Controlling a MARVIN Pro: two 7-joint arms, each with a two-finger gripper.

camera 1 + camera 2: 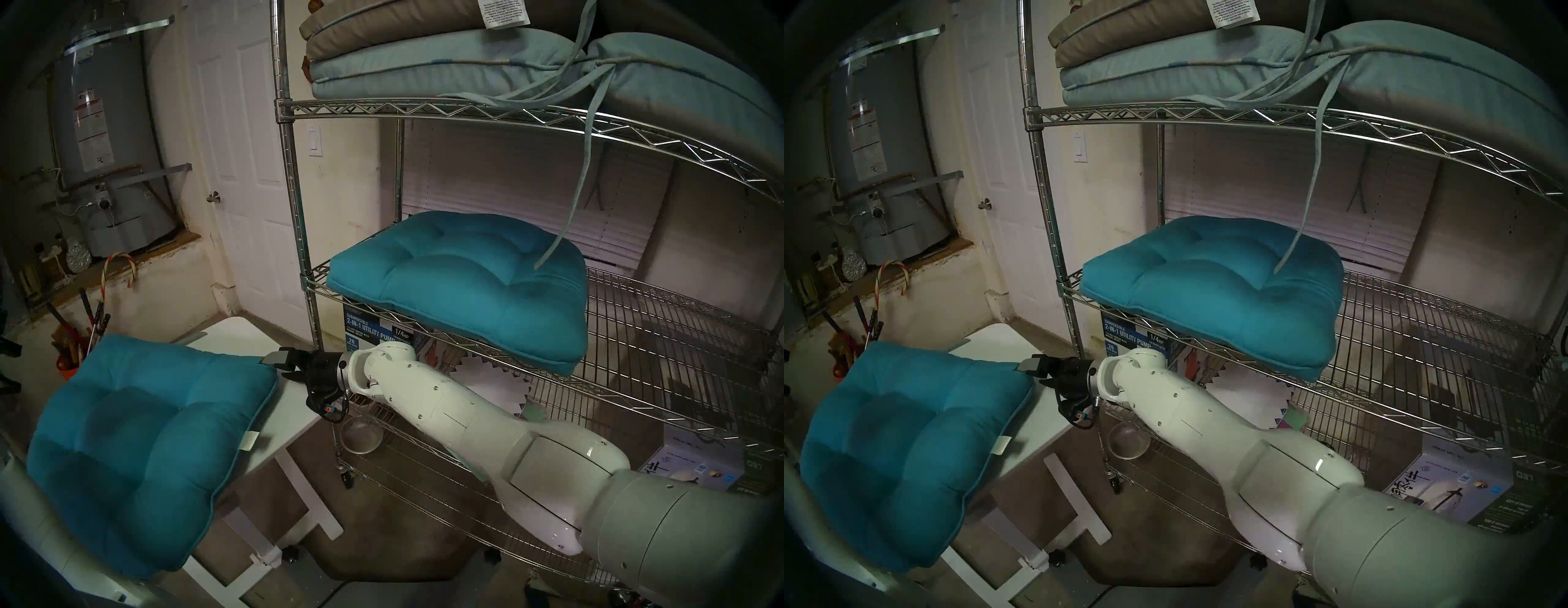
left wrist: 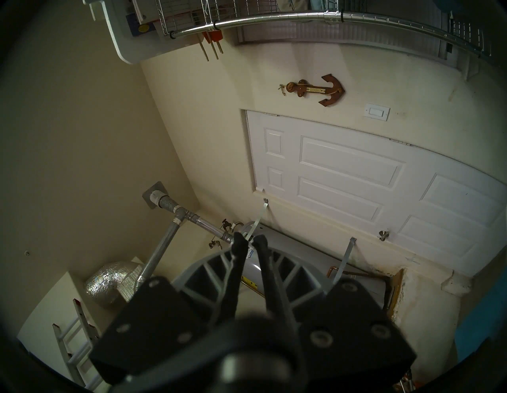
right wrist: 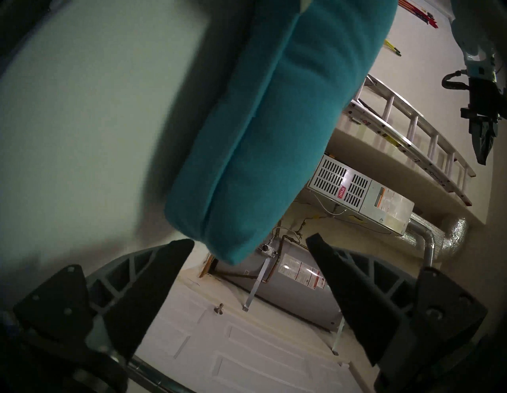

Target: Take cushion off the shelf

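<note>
My right pincer [image 1: 282,366] stands wide apart, holding nothing, its tips just beside the back right corner of the teal cushion [image 1: 140,441] that lies on the white desk [image 1: 292,418], overhanging its front edge. My left pincer [image 2: 249,241] is narrowed to a slim gap with nothing between its fingers, raised toward the wall. A second teal cushion [image 1: 462,284] lies flat on the middle tier of the shelf [image 1: 662,339], its front edge jutting past the tier's front edge; it looks roughly square, so I cannot tell a long axis. Below it a box [image 1: 373,335] reads "SUBMERSIBLE 2-IN-1 UTILITY PUMP" and "1/4 HP". Folded pale cushions [image 1: 445,59] fill the top tier.
</note>
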